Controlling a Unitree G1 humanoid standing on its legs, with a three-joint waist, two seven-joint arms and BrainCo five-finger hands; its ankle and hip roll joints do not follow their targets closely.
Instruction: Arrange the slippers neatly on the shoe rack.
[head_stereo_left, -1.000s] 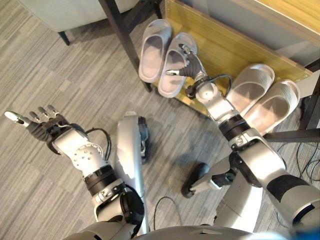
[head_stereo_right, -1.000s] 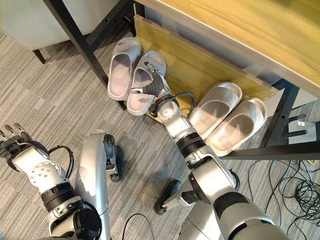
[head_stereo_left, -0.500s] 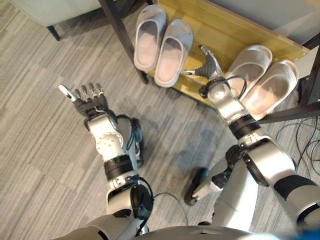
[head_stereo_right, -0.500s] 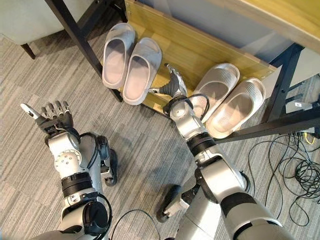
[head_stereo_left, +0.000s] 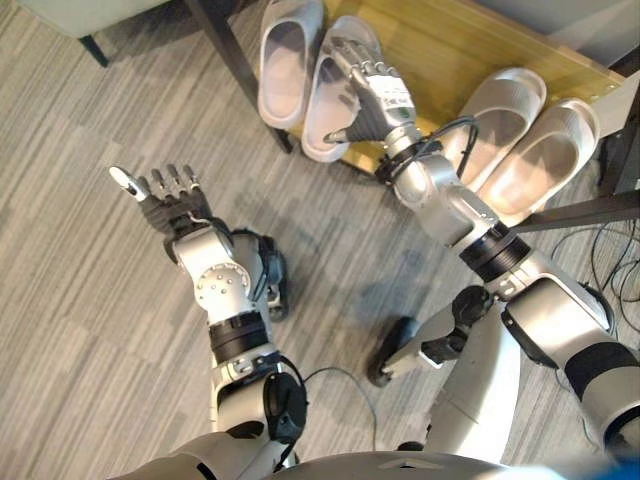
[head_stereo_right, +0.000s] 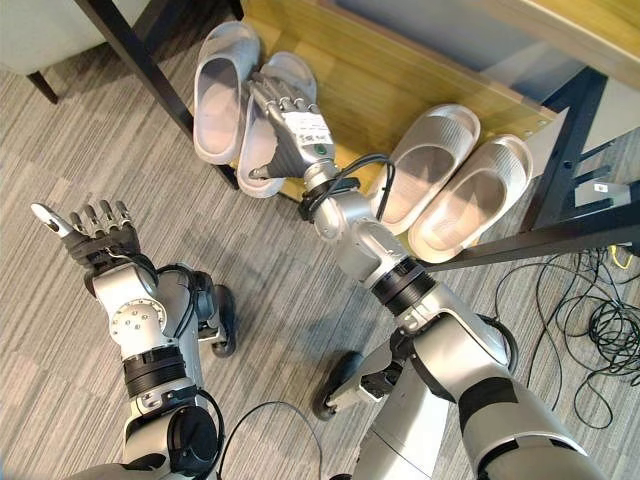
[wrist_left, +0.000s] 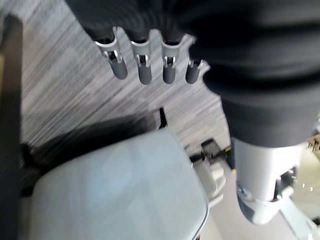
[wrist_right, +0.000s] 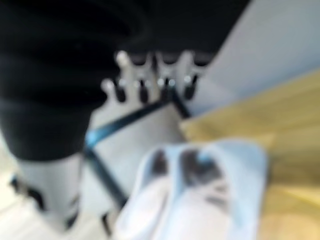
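Four pale grey slippers lie on the yellow wooden shoe rack (head_stereo_left: 470, 50), in two pairs. I read the left pair (head_stereo_left: 305, 75) at the rack's left end, side by side and touching, heels overhanging the front edge beside a black frame leg (head_stereo_left: 245, 80). The right pair (head_stereo_left: 520, 140) sits well apart from it toward the right end, also side by side, heels at the front edge next to a black crossbar (head_stereo_left: 590, 212).

My right hand (head_stereo_left: 372, 95) is extended over the inner slipper of the left pair (head_stereo_right: 262, 125). Its fingers are straight and spread, thumb out to the side, holding nothing. I cannot tell whether the fingertips touch the slipper or hover just above it.

My left hand (head_stereo_left: 165, 195) is raised over the grey carpet floor (head_stereo_left: 90, 300), well apart from the rack, fingers straight and relaxed, thumb extended, holding nothing. In the left wrist view its fingers (wrist_left: 144, 67) point toward the carpet beyond a pale grey cushioned seat (wrist_left: 120, 195).
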